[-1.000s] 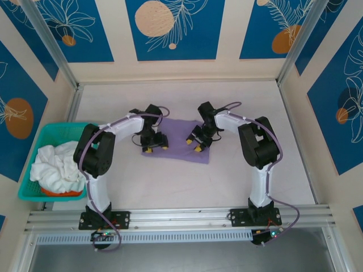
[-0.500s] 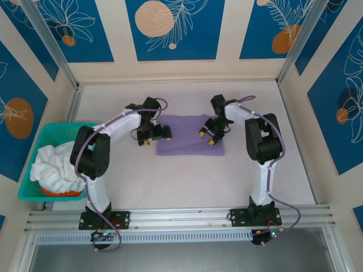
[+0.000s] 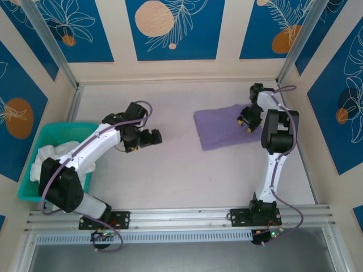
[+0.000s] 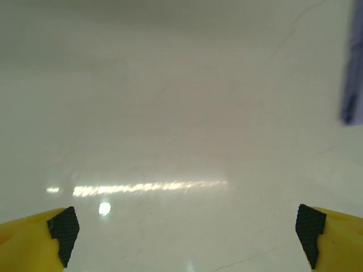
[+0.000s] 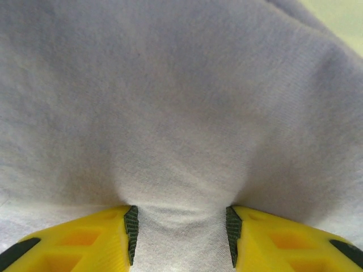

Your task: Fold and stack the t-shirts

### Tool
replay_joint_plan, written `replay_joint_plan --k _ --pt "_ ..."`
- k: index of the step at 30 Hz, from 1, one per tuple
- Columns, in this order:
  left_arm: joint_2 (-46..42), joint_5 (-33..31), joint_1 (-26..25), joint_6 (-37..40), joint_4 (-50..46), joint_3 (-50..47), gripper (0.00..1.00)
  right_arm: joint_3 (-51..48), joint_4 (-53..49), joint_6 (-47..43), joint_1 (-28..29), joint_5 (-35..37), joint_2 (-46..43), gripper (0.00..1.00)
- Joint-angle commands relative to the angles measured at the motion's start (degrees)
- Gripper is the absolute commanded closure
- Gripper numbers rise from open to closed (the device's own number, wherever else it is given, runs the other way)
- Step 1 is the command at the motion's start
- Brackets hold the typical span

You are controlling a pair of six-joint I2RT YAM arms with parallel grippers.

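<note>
The folded lavender t-shirt (image 3: 218, 129) lies at the right middle of the table. My right gripper (image 3: 245, 120) sits on its right edge, part open around a bunched fold of the fabric (image 5: 181, 141); the cloth puckers between the yellow fingers (image 5: 85, 238). My left gripper (image 3: 148, 138) hovers open over bare tabletop left of centre, with nothing between its fingers (image 4: 34, 241). A blurred sliver of the lavender t-shirt (image 4: 353, 85) shows at the right border of the left wrist view. White t-shirts (image 3: 48, 157) are piled in the teal basket (image 3: 54, 127), partly behind the left arm.
The teal basket stands at the table's left edge. Metal frame posts and blue-patterned panels wall the table at the back and sides. The right arm (image 3: 278, 133) stands close to the right wall.
The right gripper has dragged the lavender t-shirt from the centre to the right side of the table. The left gripper has let go and risen over bare table.
</note>
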Motion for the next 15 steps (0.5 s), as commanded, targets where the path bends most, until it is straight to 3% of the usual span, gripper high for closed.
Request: replay_joint_plan --k 1,5,7,15 --pt "-3.70 -2.43 -0.44 -0.70 -3.64 -1.36 0.00 -2.18 0.22 -1.77 -2.18 4.23 -5.58 0.53" --pt "-5.76 -3.91 -0.44 -0.39 -4.81 -1.95 0.00 -11.94 10.74 -4.56 0.53 3.09 -19.16 0.52" --pt "-6.03 -3.70 -0.42 -0.39 -5.00 -2.47 0.00 -13.98 11.36 -5.65 3.24 2.48 -22.46 0.49" --pt "-6.57 -2.13 -0.71 -0.16 -4.71 -3.33 0.00 -14.80 8.26 -9.96 12.52 1.75 -17.36 0.44"
